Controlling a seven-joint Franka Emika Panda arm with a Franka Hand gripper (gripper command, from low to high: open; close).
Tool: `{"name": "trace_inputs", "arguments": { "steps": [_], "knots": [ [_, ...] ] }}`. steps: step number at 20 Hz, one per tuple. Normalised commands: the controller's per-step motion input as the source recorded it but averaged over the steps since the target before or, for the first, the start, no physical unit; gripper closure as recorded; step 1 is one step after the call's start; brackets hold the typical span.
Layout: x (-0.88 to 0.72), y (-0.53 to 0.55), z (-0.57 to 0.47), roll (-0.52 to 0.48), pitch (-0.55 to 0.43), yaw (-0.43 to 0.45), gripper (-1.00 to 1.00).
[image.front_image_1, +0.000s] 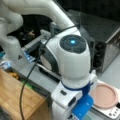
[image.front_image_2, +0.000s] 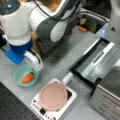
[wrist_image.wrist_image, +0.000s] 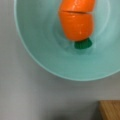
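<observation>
At a front view's left, your arm bends down over the grey surface (image.front_image_2: 57, 62), and the tool (image.front_image_2: 35, 64) hangs at its end, just above the rim of a teal bowl (image.front_image_2: 17, 76). Its fingers do not show clearly in any view, so you cannot tell whether they are spread or pressed together. Nothing can be seen in their grasp.

The orange carrot (image.front_image_2: 27, 78) lies inside the bowl, resting on its floor. In the wrist view the carrot (wrist_image.wrist_image: 76, 23) sits toward the top of the bowl (wrist_image.wrist_image: 37, 57), with a seam running across its body and its green stub (wrist_image.wrist_image: 83, 43) pointing down toward the bowl's rim. As things lie, the carrot is already in the bowl and appears free of the tool. The wrist view's bottom right corner catches the edge of a wooden board (wrist_image.wrist_image: 110, 110), which also shows in a front view (image.front_image_1: 15, 95).

Moving right, a round pink pan (image.front_image_2: 53, 96) rests on top of a white appliance (image.front_image_2: 63, 107) with small buttons along its near edge. It stands near the bowl but apart from it.

Farther right, a toaster oven (image.front_image_2: 107, 100) stands with its door (image.front_image_2: 97, 62) folded down flat and open. Beyond it, toward the top, a small orange object (image.front_image_2: 82, 28) lies well apart from the bowl; you cannot tell what it is.
</observation>
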Motion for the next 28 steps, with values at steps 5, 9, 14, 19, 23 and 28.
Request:
{"name": "trace_inputs", "arguments": {
  "steps": [5, 9, 14, 19, 23, 28],
  "knots": [
    [0.32, -0.20, 0.12, 0.071, 0.211, 0.110, -1.00],
    [0.31, -0.15, 0.14, 0.072, 0.207, 0.081, -1.00],
    [0.31, -0.14, 0.14, 0.072, 0.209, 0.079, -1.00],
    [0.32, -0.15, 0.11, 0.107, 0.181, 0.088, -1.00],
    [0.33, -0.16, 0.02, 0.116, 0.146, 0.099, -1.00],
    [0.34, -0.17, 0.00, 0.099, 0.152, 0.070, -1.00]
  ]
}}
